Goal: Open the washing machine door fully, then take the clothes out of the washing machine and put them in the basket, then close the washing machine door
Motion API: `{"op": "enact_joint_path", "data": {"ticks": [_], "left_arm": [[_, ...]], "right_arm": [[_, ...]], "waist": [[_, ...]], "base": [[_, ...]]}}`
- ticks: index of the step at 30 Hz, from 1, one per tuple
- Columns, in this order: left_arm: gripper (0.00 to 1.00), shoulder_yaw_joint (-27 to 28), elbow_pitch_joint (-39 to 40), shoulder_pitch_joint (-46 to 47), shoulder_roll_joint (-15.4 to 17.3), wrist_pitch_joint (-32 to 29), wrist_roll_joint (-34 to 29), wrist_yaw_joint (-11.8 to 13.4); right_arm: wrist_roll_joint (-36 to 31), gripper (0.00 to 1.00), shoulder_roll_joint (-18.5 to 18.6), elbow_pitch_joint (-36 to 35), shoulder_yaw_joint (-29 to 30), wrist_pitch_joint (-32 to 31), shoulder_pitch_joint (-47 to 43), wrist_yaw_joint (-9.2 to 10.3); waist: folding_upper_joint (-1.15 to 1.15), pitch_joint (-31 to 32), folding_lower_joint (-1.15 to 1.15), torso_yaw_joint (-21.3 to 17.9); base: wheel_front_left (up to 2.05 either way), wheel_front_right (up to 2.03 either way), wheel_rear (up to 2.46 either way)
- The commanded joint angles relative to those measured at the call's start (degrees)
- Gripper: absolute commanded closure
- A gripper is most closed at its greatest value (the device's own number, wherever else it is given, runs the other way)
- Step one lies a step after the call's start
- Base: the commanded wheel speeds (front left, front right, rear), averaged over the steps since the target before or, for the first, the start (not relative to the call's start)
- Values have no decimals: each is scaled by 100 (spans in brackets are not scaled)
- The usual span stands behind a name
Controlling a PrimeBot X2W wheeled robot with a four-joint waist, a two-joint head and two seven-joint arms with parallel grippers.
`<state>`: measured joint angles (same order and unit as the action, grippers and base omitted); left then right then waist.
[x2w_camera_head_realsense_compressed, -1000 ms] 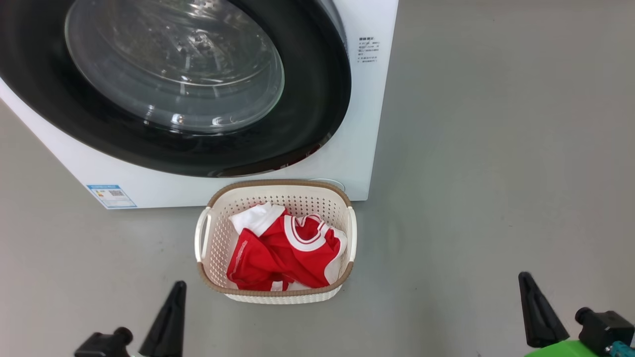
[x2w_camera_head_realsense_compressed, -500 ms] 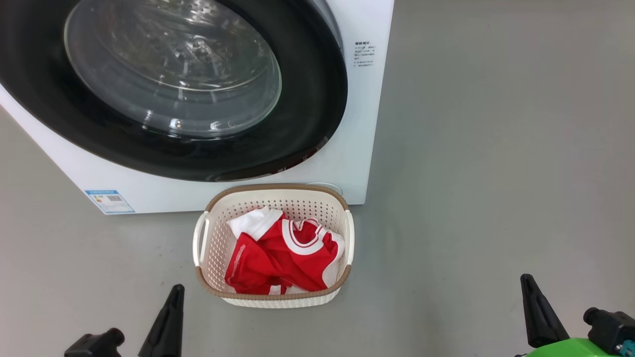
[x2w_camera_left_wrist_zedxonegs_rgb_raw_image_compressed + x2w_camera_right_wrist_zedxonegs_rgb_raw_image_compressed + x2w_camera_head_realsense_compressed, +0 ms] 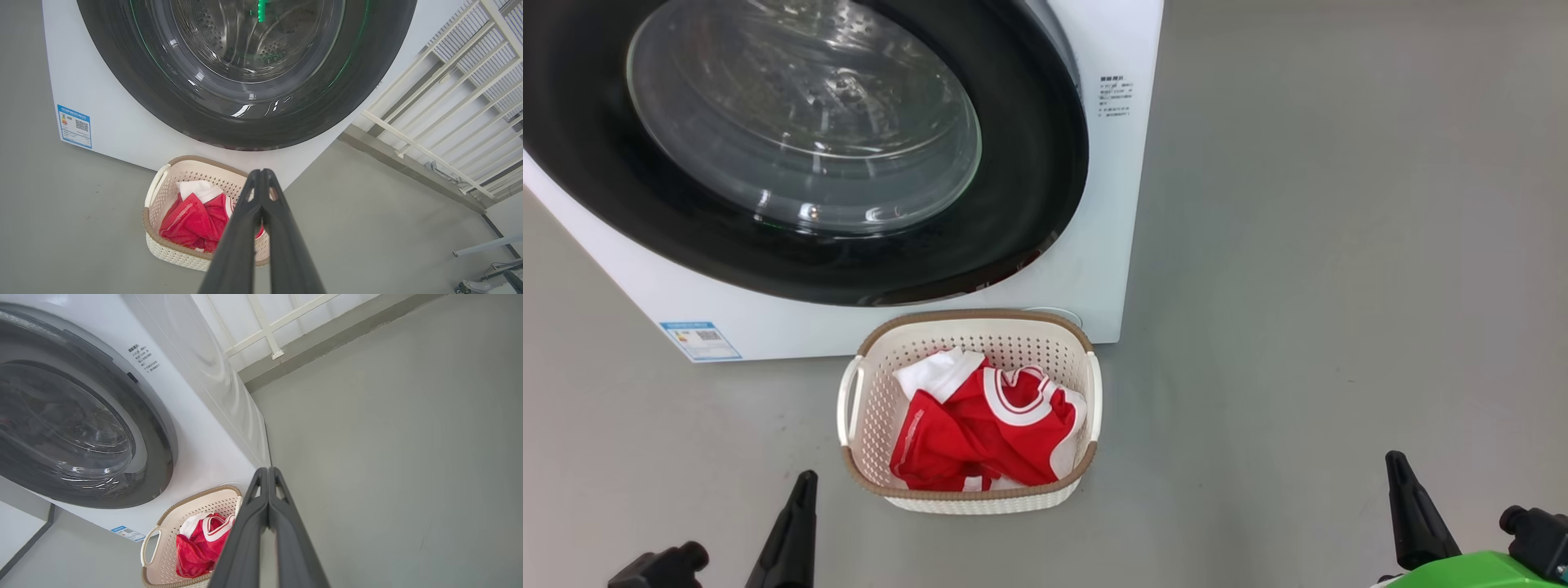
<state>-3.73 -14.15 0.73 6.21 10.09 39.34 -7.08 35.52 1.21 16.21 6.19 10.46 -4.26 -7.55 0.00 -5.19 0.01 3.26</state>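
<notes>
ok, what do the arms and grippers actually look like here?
Left gripper and right gripper look alike: long matte black fingers, wedge-shaped and tapering to narrow tips, with a small slot just below each tip. Beside each base sits a black knobbed fitting. The right wrist carries a bright green housing. I can't see any markings or loose cables.

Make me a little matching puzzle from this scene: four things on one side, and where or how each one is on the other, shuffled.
1 washing machine door
2 clothes
3 basket
4 left gripper

A standing on the grey floor
B shut, holding nothing
C closed, glossy black rim
D red and white, heaped in the basket

Pairs: 1-C, 2-D, 3-A, 4-B
</notes>
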Motion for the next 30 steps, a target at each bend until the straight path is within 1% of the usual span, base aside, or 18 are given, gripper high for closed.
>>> {"op": "enact_joint_path", "data": {"ticks": [1, 30], "left_arm": [[100, 105, 99, 134, 41, -18, 112, -10], [100, 315, 78, 252, -23, -462, 1749, -19]], "right_arm": [[120, 100, 85, -140, -53, -30, 217, 2], [1863, 100, 154, -167, -88, -489, 464, 3]], "waist": [[0, 4, -1, -3], [0, 156, -1, -102]], "base": [[0, 0, 0], [0, 0, 0]]}}
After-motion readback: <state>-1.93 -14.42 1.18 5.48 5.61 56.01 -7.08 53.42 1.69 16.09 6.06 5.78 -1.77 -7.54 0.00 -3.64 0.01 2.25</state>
